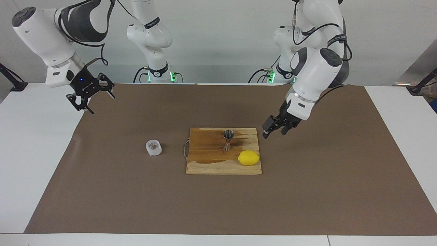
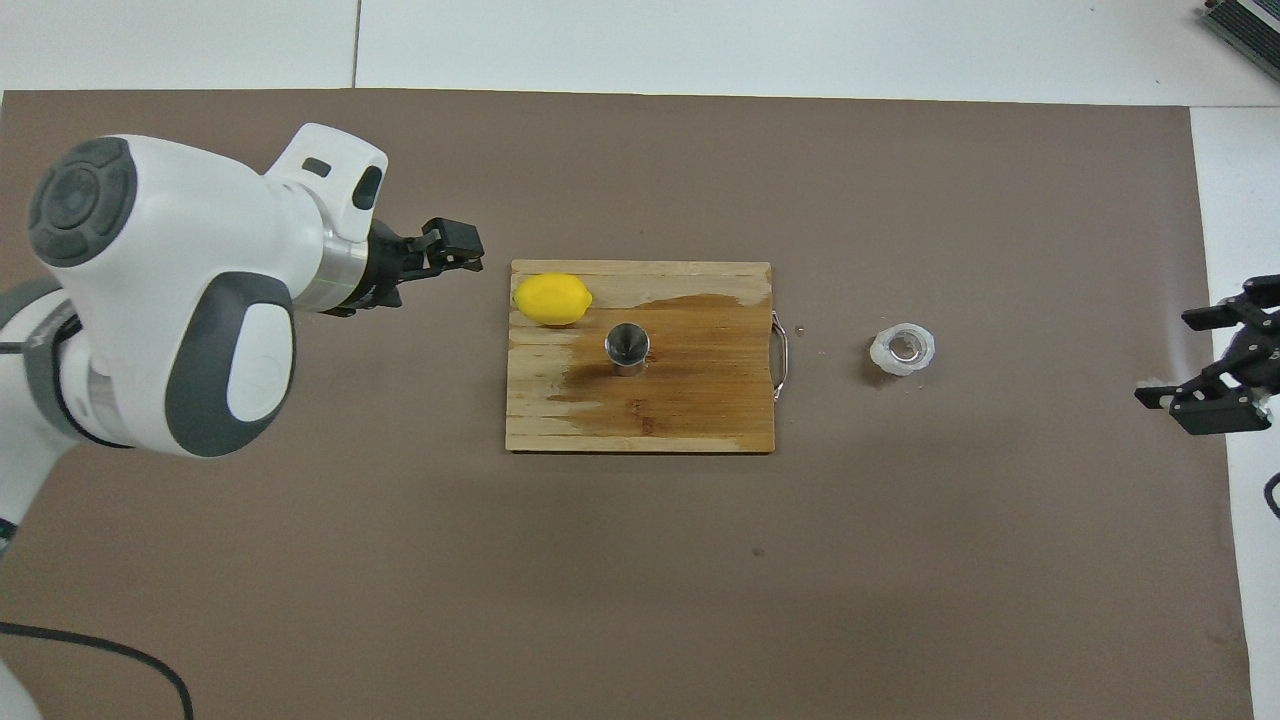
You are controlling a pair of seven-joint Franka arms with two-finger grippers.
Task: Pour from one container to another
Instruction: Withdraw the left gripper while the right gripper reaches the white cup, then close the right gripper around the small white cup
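Cutting board mid-tabletop is the landmark. Steel jigger stands upright on it, lemon beside.

Frosted cup sits off the board's handle end, on the brown mat, untouched.

Left pincer hangs off the board's other end, fingers apart, empty. Right pincer waits well clear of the board, apart, empty.

Judged step: nothing gripped. Next: close on the cup, carry it over the jigger, tip.

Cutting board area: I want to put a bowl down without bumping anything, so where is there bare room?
The brown mat is bare from the cutting board to the edge farthest from the robots, and between board and robots. Crowded: the board, with jigger and lemon; the cup beside its handle; the left gripper in the air beside the board.
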